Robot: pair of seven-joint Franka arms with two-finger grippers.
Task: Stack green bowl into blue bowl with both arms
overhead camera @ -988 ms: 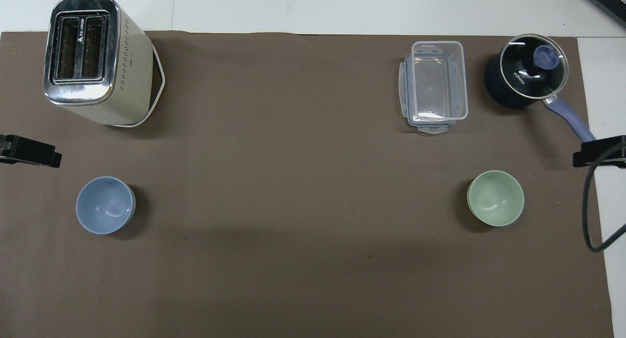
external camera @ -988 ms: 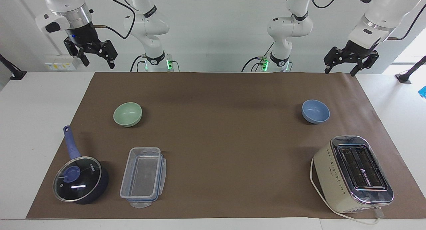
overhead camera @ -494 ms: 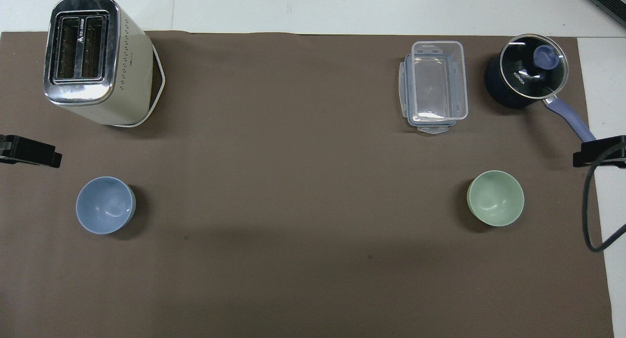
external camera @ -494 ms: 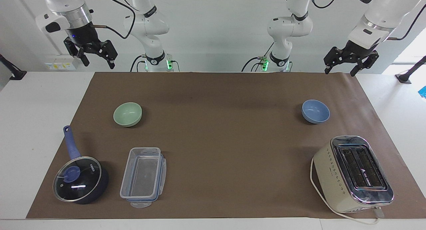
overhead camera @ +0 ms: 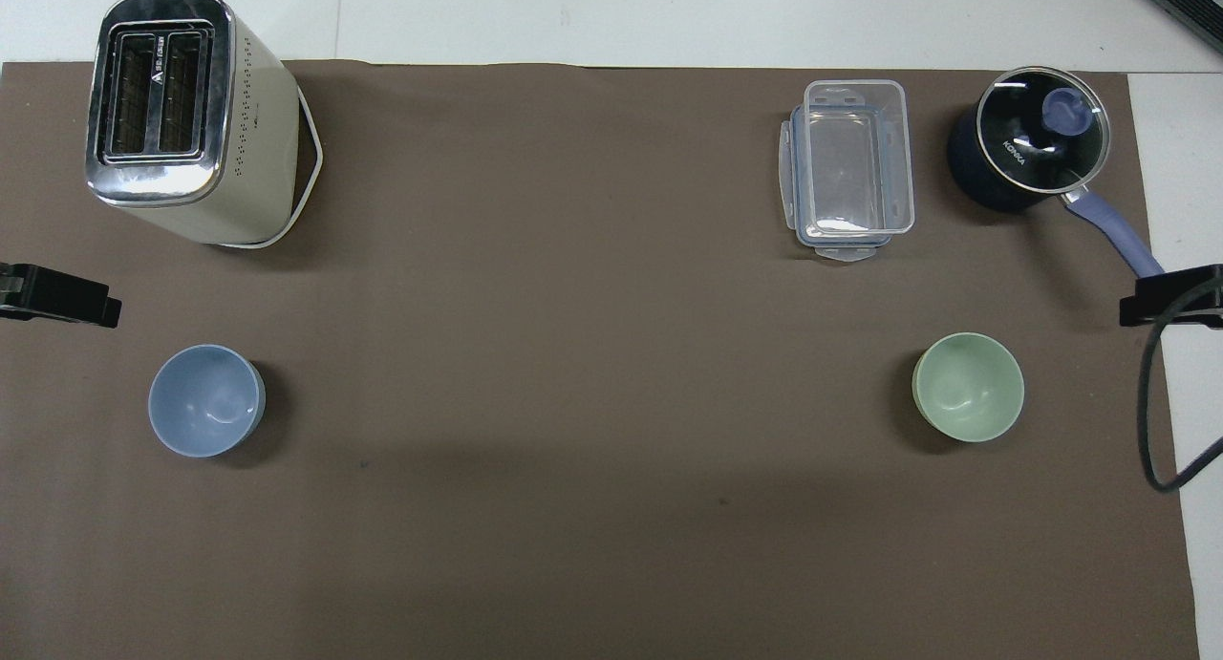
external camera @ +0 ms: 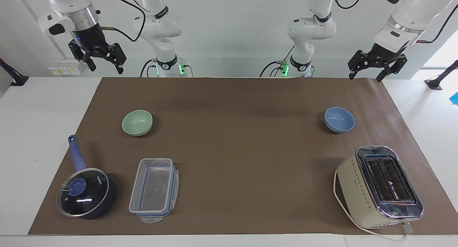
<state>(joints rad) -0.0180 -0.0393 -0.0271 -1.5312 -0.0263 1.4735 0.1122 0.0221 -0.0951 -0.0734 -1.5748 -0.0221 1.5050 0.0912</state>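
With both bowls untouched, the right gripper (external camera: 102, 61), fingers spread, should drop over the green bowl (external camera: 137, 122) at its end, while the left gripper (external camera: 375, 69), also spread, waits above the blue bowl (external camera: 339, 119).

Evenly and brightly lit from overhead, both views sharp; soft shadows beside the bowls, glare on the saucepan's glass lid (external camera: 83, 192) and the toaster's chrome top (external camera: 388, 181)
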